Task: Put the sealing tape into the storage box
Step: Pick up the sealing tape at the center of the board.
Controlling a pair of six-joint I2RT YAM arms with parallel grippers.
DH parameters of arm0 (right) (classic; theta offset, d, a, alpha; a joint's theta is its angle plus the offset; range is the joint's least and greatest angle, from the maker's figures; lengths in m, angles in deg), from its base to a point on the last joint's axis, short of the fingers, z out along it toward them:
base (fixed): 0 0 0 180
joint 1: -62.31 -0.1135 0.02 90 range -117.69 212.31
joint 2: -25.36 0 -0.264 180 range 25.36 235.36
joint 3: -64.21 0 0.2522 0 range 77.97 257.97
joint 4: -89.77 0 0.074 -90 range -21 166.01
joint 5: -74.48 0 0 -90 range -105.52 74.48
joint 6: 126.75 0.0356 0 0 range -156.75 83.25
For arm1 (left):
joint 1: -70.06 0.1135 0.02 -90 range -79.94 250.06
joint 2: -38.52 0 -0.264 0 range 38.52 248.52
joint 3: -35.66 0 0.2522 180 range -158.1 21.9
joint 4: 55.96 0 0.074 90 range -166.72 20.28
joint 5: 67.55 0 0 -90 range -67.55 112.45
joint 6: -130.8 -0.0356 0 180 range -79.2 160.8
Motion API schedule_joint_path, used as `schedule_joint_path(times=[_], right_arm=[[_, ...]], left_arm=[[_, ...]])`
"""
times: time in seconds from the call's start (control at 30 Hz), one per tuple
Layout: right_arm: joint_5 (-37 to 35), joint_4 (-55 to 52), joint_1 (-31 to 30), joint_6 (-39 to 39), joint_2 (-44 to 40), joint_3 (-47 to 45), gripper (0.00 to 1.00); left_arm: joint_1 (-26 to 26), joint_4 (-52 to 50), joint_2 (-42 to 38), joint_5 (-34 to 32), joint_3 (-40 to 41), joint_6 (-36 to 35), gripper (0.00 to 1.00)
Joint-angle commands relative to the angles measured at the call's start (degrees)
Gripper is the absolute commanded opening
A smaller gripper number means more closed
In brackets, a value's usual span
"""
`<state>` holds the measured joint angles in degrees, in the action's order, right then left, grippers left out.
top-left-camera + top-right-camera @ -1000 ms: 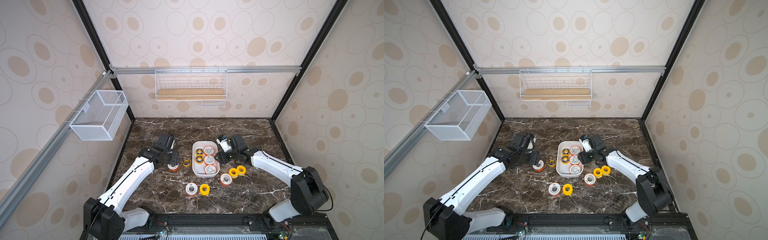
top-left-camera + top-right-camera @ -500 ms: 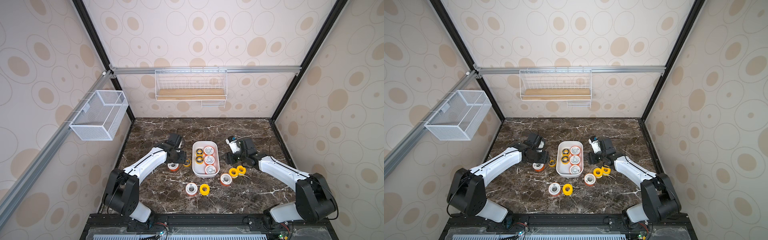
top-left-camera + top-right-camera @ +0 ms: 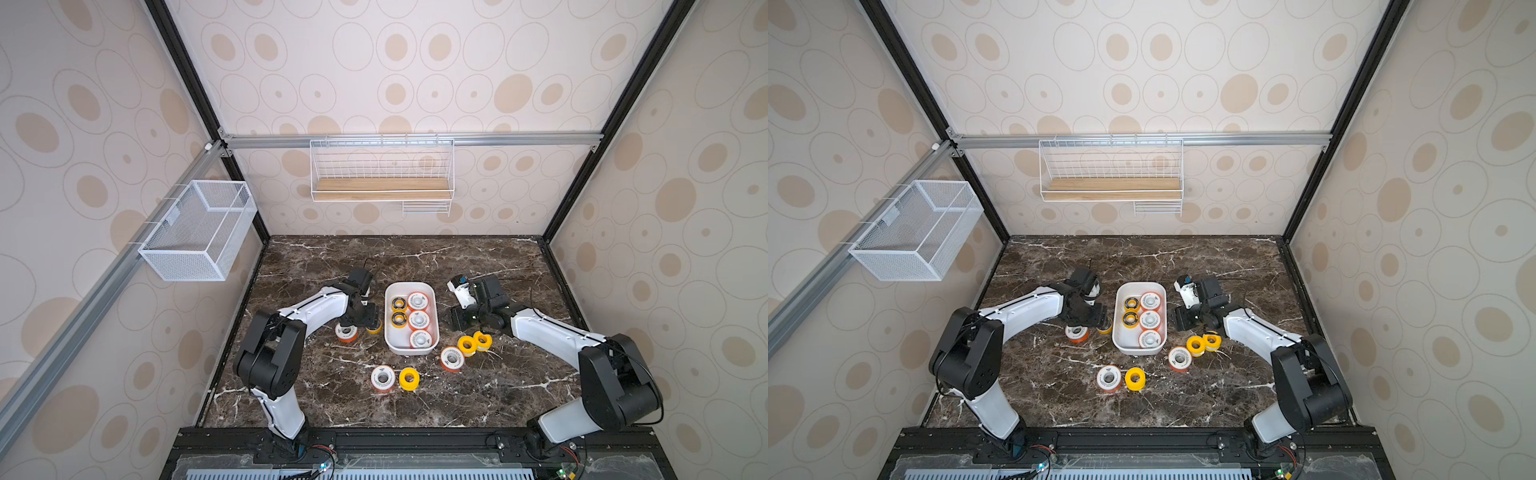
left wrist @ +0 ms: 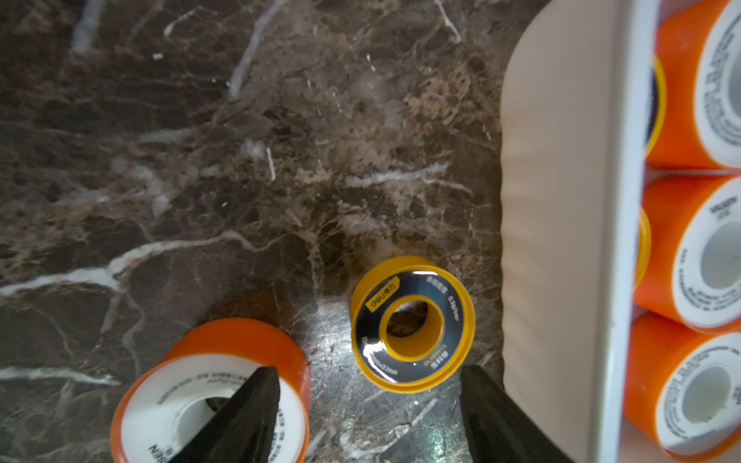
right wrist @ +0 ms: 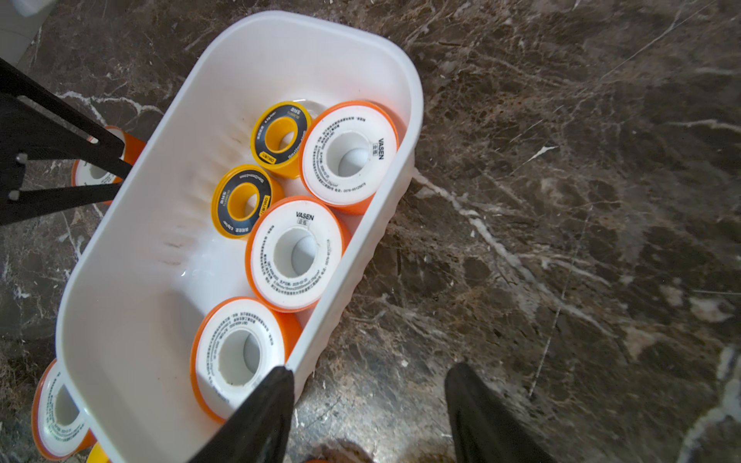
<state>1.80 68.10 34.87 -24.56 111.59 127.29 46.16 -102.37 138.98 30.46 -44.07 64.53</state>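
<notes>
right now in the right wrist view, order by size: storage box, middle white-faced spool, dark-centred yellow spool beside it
1. storage box
2. middle white-faced spool
3. dark-centred yellow spool
The two spools sit side by side, so nearness hardly skews the order.

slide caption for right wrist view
White plastic tub holds three orange-rimmed white tape spools and two yellow dark-faced ones; right end effector open at its rim.

storage box (image 5: 168,248): smooth white plastic | table (image 5: 561,200): glossy marble
</notes>
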Motion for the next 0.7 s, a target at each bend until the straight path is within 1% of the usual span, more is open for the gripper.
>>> schedule_joint_path(times=[0.0,0.17,0.33,0.53,0.67], right_arm=[[0.3,-0.9,0.4,0.2,1.0,1.4,0.66],[0.0,-1.2,0.6,0.1,1.3,1.5,0.66],[-0.1,-1.4,0.7,0.1,1.7,1.8,0.66],[0.0,-1.4,0.7,0.1,2.1,1.9,0.66],[0.0,-1.6,0.8,0.1,2.3,2.0,0.66]], left_arm=[[-0.4,0.6,1.4,1.1,-2.6,-1.1,0.76],[-1.1,0.7,3.1,1.7,-3.9,-1.7,0.77],[-2.2,0.1,4.7,0.1,-5.4,-2.3,0.78],[-3.5,-2.5,5.2,-7.7,-6.6,-2.2,0.76],[-3.6,-2.9,4.6,-9.9,-6.0,-1.6,0.76]])
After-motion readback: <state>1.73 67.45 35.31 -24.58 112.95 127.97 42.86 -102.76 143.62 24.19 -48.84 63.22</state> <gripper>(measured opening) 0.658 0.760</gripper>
